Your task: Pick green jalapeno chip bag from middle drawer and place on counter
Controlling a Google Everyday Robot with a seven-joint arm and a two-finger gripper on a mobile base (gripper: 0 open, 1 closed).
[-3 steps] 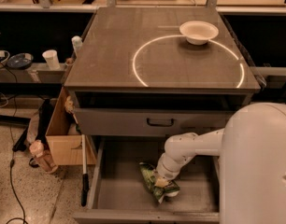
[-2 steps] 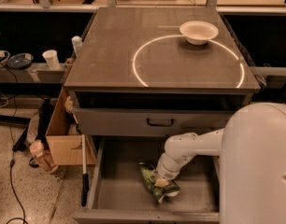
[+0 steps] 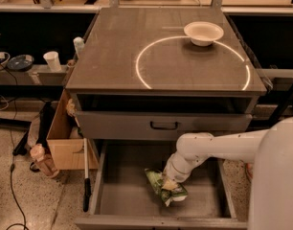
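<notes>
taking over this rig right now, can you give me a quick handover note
Gripper: down inside the open middle drawer, right at the chip bag. It has a hold on the bag.
Chip bag: in the gripper, just being lifted off the drawer floor.
Counter: a white bowl sits at its far right, on the circle line; no bag on it.
Done: the drawer is open and the gripper is at the bag.
Left: lift the bag out of the drawer, set it on the counter.
</notes>
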